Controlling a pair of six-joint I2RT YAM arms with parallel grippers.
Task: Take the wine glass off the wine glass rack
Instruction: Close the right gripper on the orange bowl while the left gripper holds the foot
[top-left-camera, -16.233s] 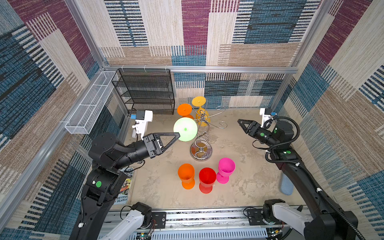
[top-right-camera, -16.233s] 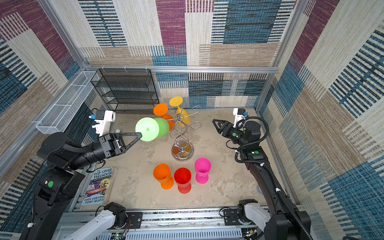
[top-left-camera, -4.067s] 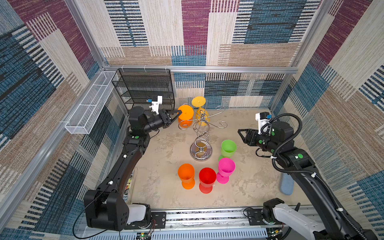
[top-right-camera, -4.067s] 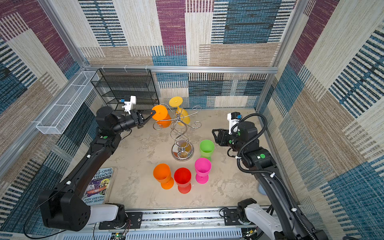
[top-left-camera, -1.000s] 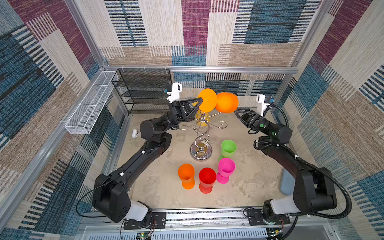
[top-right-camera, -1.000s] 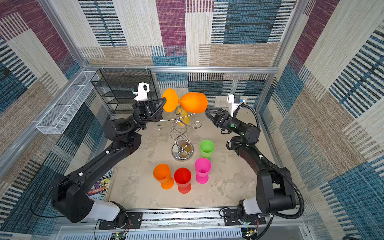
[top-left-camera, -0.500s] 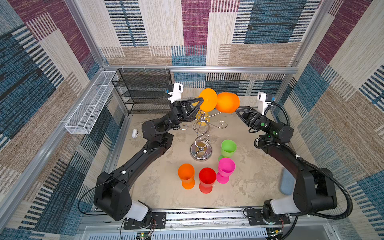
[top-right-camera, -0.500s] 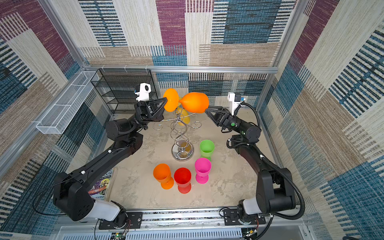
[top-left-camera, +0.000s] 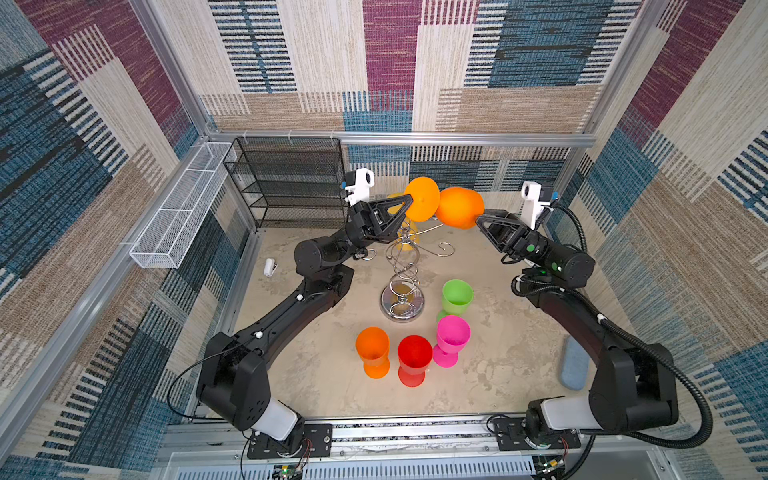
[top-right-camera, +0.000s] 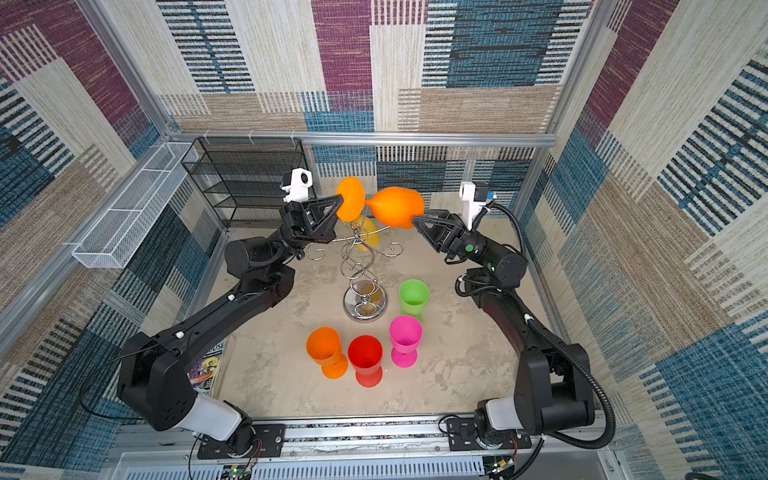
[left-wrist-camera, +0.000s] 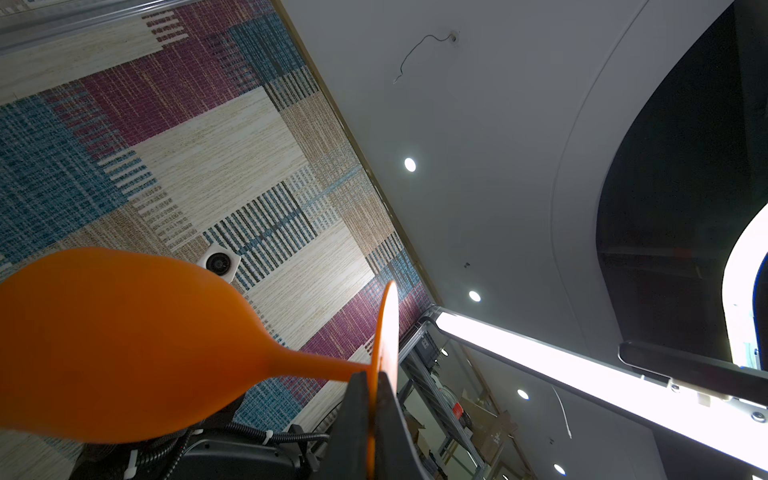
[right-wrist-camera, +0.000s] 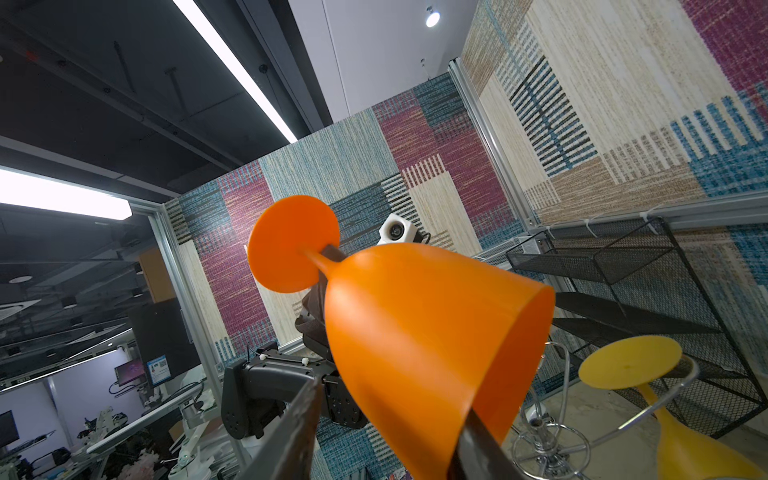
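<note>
We are finding the orange wine glass (top-left-camera: 457, 208) lifted clear of the rack (top-left-camera: 402, 272), lying sideways above it, far centre. The left end effector (top-left-camera: 408, 201) is clamping its foot; the right end effector (top-left-camera: 478, 218) is narrowing around the bowl, grip uncertain. A handover appears to be starting.

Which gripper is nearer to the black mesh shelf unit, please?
Left. The left gripper is close beside the black mesh shelf unit; the right gripper is farther off, across the orange plastic wine glass.

Bits and pieces around the edges
Black mesh shelf (top-left-camera: 286, 183) against the back wall, white wire basket (top-left-camera: 183, 203) alongside it, blue-grey pad (top-left-camera: 574, 365) lying far right.
</note>
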